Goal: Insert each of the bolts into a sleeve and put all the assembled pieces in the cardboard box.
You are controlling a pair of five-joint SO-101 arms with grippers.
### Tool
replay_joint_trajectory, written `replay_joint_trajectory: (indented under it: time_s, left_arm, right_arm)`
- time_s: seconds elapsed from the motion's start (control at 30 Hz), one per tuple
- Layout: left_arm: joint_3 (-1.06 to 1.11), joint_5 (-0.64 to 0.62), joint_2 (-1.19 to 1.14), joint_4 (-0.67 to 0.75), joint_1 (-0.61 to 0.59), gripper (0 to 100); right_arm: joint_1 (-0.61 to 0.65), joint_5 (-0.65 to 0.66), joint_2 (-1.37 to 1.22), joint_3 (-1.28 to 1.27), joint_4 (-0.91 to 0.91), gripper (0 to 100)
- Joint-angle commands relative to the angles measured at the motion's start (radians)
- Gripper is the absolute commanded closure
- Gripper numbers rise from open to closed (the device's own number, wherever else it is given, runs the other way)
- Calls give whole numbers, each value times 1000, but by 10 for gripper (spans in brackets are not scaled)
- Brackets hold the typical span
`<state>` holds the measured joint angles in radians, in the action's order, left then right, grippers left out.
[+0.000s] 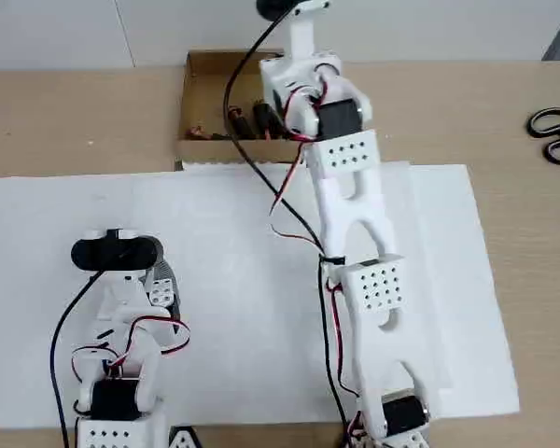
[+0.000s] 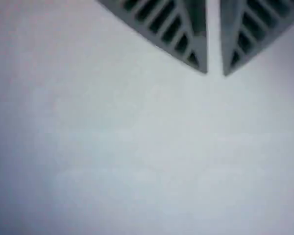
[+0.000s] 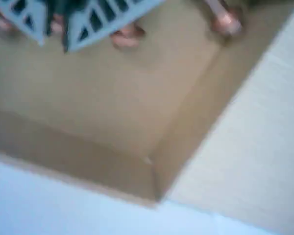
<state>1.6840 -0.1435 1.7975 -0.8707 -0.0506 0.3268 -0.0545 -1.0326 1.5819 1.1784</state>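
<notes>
The cardboard box stands at the table's far edge and holds dark sleeves with copper bolts. My right arm stretches across the white sheet to the box. Its gripper hangs just above the box floor, shut on a dark sleeve. Copper bolt ends lie on the floor beside it, and another lies by the box wall. My left gripper points down at the bare sheet near the table's front left, shut, with only a thin slit between its fingers.
A white sheet covers the middle of the table. Black scissors lie at the far right edge. My left arm is folded up at the front left. The right arm's cable trails over the sheet.
</notes>
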Motion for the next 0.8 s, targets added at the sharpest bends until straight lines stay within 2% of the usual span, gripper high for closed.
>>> replay_joint_trajectory:
  time_s: [0.0,0.1,0.27,0.77]
  left_arm:
    - [-2,-8,11,-9,2,994]
    - [-2,-8,11,-9,3,994]
    - [-2,-8,11,-9,3,994]
    - [-2,-9,11,-8,3,994]
  right_arm:
    - [-30,-11,24,106,131,996]
    - [-51,-11,41,103,282,996]
    - [-74,-12,208,97,490,996]
    - [-96,-2,495,92,527,996]
